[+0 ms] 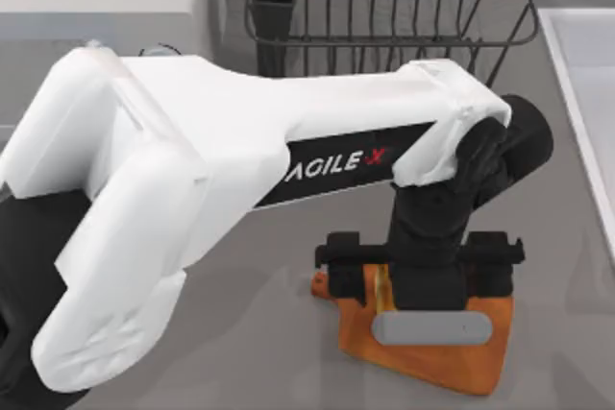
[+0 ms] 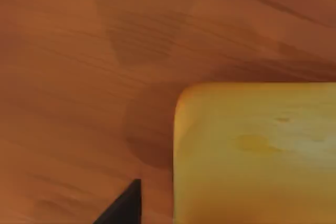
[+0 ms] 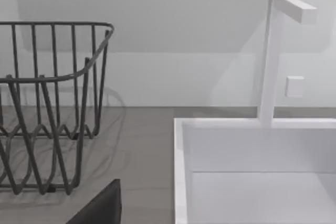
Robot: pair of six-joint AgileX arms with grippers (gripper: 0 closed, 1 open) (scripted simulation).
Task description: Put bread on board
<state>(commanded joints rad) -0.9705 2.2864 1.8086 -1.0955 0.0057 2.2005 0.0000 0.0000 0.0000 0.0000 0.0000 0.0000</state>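
The orange-brown board (image 1: 461,357) lies on the grey table at the lower right of centre, its stubby handle toward the left. My left arm reaches across the table, and my left gripper (image 1: 420,283) hangs low over the board with its fingers spread wide, open. A sliver of golden bread (image 1: 382,287) shows between them, under the wrist. In the left wrist view the bread (image 2: 252,150) rests on the board's wood grain (image 2: 79,77), with a gap between it and one black fingertip (image 2: 126,208). My right gripper (image 3: 100,211) is parked near the rack and the sink.
A dark wire rack (image 1: 384,7) stands at the back of the table, also seen in the right wrist view as the rack (image 3: 47,103). A white sink (image 1: 586,93) runs along the right edge, with the basin (image 3: 252,171) under a white faucet (image 3: 273,56).
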